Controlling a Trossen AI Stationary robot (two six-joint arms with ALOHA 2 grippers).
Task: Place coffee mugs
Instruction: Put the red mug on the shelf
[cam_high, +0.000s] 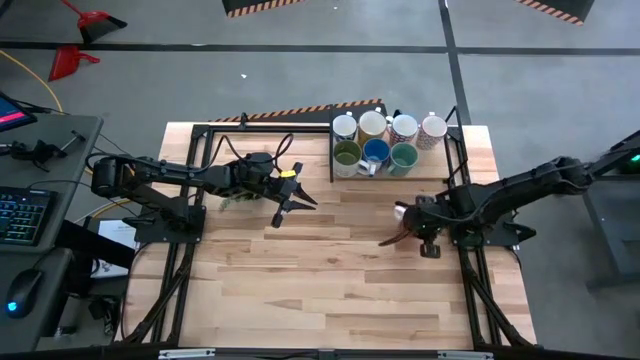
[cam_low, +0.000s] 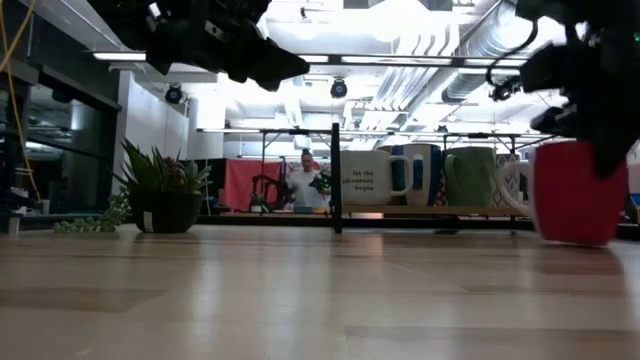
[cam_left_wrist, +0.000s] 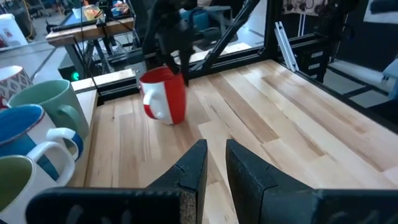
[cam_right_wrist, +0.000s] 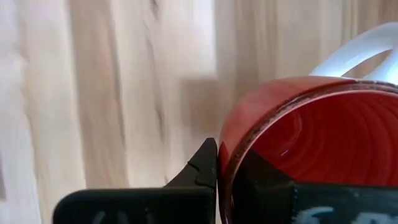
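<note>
My right fingers (cam_right_wrist: 217, 163) are clamped on the red mug's (cam_right_wrist: 311, 134) rim; such a thin pinch could let it twist or slip onto the worktop (cam_high: 330, 270). Swung wide, it could knock the grouped mugs (cam_high: 385, 142) beyond. My left fingers (cam_left_wrist: 214, 165) wait, slightly parted, holding nothing.

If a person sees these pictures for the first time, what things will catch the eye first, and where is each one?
The round red ceramic mug with a white handle stands out, gripped at its rim by the right pincer on the right of the light wooden table. Seven more handled mugs, white, cream, olive, blue and green, cluster at the table's far edge. The left pincer hangs over the table's left half, holding nothing.
</note>
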